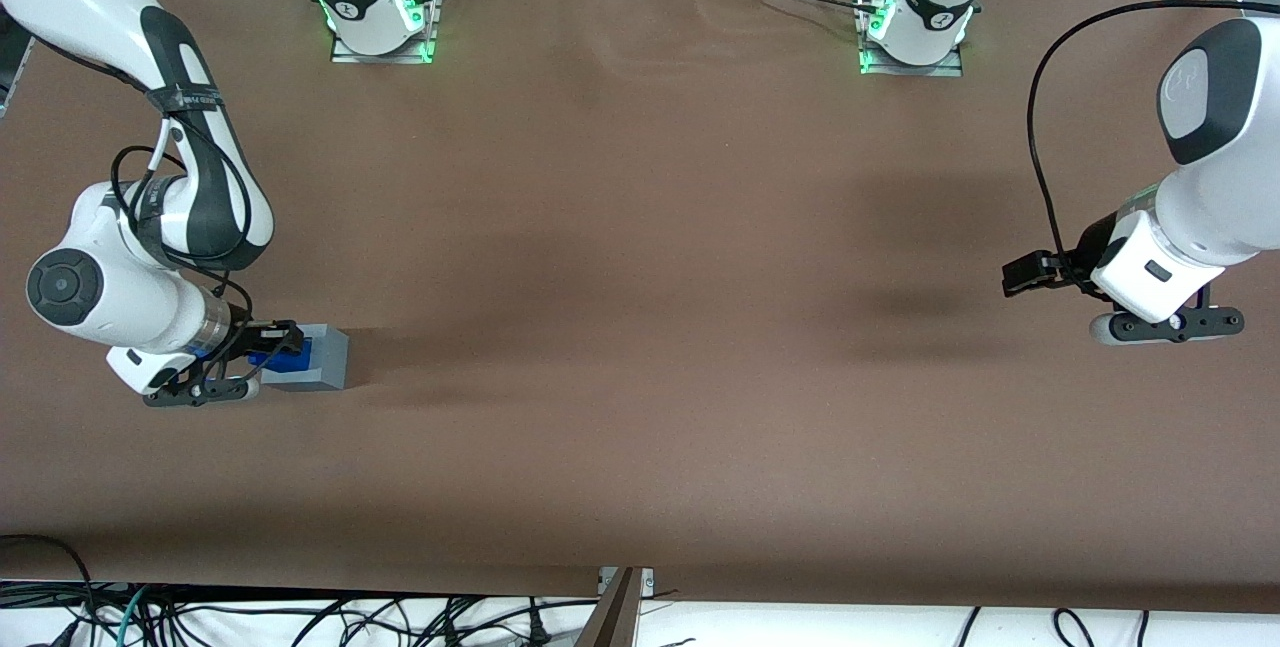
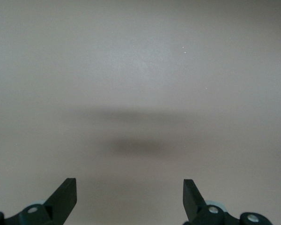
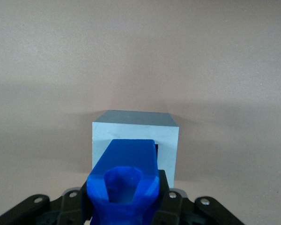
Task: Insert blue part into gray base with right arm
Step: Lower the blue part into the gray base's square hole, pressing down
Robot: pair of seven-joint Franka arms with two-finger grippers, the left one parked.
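The gray base [image 1: 318, 359] stands on the brown table toward the working arm's end. My right gripper [image 1: 262, 352] is shut on the blue part [image 1: 278, 356] and holds it right at the base's top. In the right wrist view the blue part [image 3: 126, 180] sits clamped between the black fingers [image 3: 165, 190], its tip over the dark socket of the gray base [image 3: 136, 136]. I cannot tell how deep the part sits in the socket.
The brown table [image 1: 640, 327] stretches wide toward the parked arm's end. Two arm bases with green lights [image 1: 380, 17] [image 1: 915, 27] stand at the table's edge farthest from the front camera. Cables lie below the near edge.
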